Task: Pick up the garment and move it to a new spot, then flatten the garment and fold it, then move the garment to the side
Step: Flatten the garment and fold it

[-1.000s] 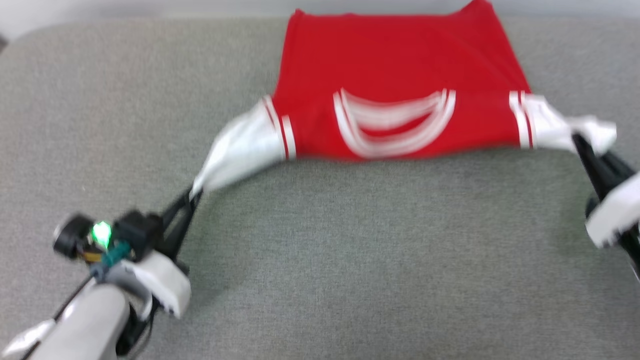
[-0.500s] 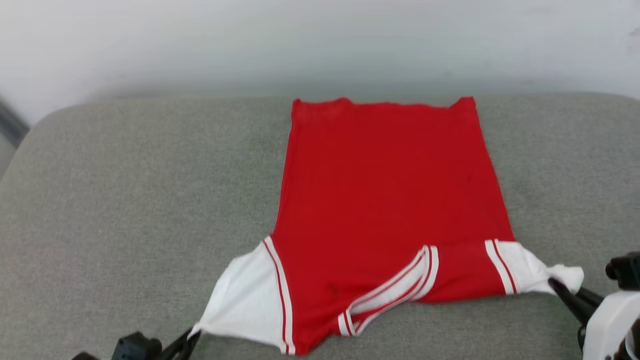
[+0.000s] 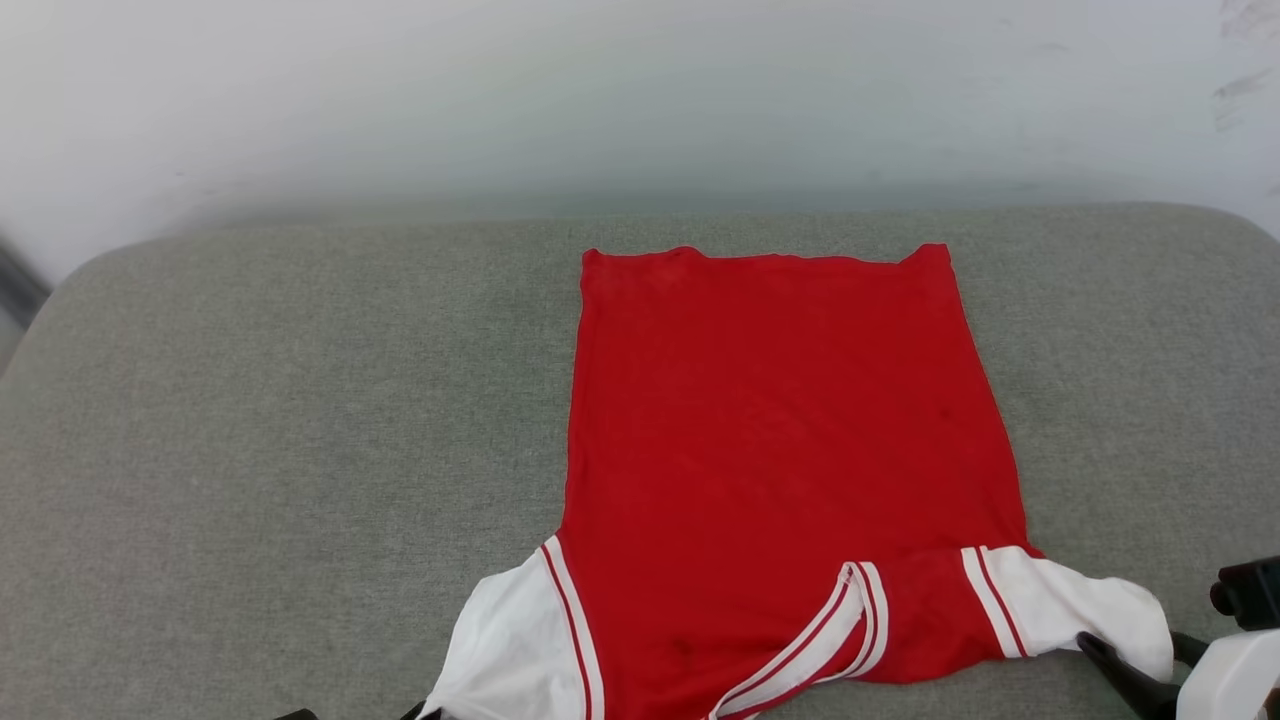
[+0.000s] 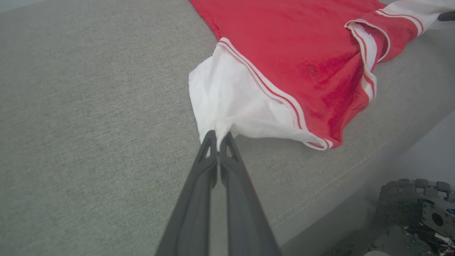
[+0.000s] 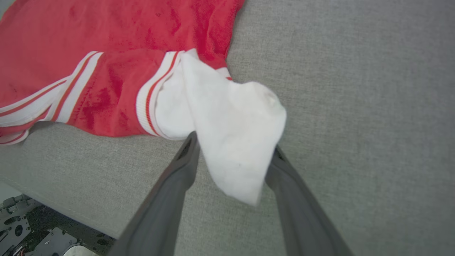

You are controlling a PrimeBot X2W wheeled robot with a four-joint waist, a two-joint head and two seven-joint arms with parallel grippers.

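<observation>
Though agape, right claw [image 5: 233, 145] around garment [image 5: 117, 32].

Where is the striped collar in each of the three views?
Head view: collar at the bottom edge, right of centre.
Left wrist view: collar at the upper right.
Right wrist view: collar at the left side.
Shared landmark: the garment's white sleeve between the right fingers.

Bright even diffuse light, faint soft shadows; wrist views bend at edges, garment [image 5: 117, 53] sleeve tip slightly blurred.
</observation>
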